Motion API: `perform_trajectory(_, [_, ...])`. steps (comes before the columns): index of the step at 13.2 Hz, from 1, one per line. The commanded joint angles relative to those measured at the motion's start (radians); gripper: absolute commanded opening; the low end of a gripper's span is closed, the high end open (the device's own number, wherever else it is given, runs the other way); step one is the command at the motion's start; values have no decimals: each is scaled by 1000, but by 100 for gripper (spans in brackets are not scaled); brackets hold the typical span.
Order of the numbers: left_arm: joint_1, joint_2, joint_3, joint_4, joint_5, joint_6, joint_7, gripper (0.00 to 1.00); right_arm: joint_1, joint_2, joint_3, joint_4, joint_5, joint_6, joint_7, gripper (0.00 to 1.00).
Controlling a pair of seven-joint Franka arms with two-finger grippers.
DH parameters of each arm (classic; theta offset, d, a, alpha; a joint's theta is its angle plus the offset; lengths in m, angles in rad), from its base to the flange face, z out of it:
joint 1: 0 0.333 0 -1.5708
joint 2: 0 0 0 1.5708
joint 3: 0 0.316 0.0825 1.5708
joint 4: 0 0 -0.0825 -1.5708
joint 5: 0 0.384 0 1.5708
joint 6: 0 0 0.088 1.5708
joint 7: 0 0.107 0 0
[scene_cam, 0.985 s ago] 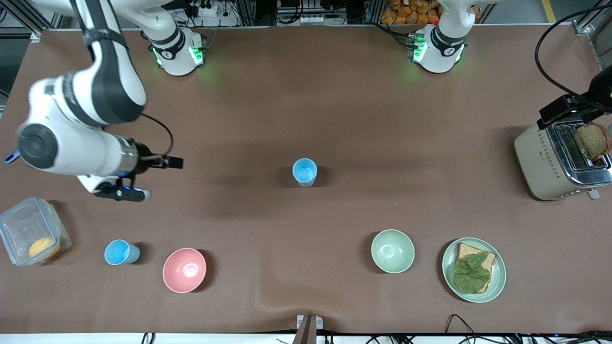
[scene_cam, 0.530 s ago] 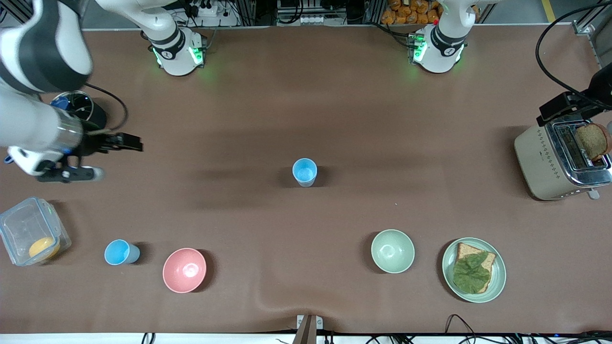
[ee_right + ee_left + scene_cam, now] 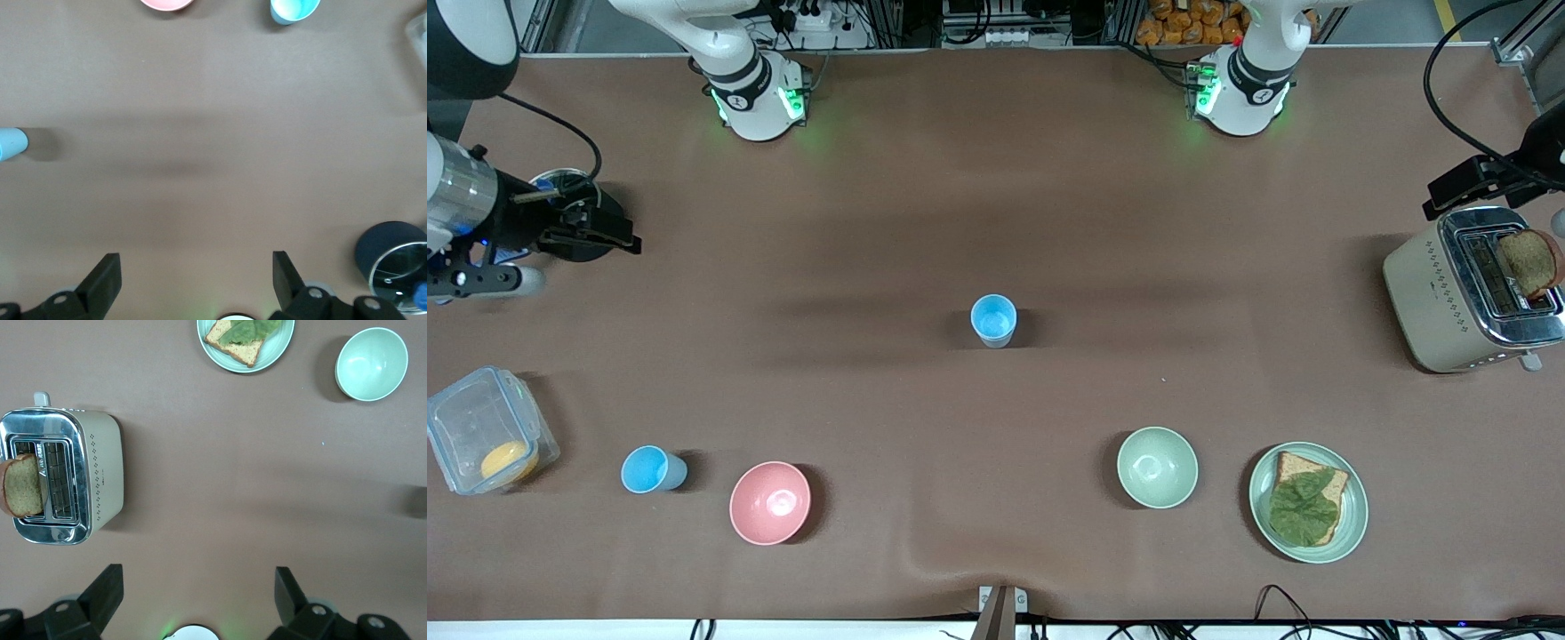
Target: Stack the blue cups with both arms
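Two blue cups stand upright and well apart on the surface [image 3: 1049, 178]: one cup [image 3: 993, 319] near the middle, the other cup [image 3: 653, 469] nearer the front camera toward the right arm's end, just beside a pink bowl [image 3: 770, 502] and near a clear box [image 3: 482, 442] with something orange in it. Neither sits inside the other, so the stacking is not done — bringing the two together is what is left, as far as one can judge. The right end effector [image 3: 193, 277] is up over the edge of the surface at its own end, above a dark round pot [image 3: 574, 213], its fingers [image 3: 103, 280] apart and holding nothing. The left end effector [image 3: 197, 593] is raised over the toaster [image 3: 1467, 293] end (a slice of bread [image 3: 1529, 262] stands in one slot), fingers likewise apart and empty. A green bowl [image 3: 1157, 467] and a plate [image 3: 1263, 498] with leaf-topped bread lie nearer the camera. No brand or writing can be read anywhere — the marks on the toaster top are too small to make out.
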Motion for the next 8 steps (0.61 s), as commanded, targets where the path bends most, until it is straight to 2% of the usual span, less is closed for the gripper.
perform_trajectory(1, [-1,-19,10,-9,-14,-9,29,100,-48,-46,26,-24,-52,-15,-67,100])
perform_trajectory(8, [-2,25,6,16,-17,-9,26,100,-91,-72,37,-24,-55,-30,-101,100])
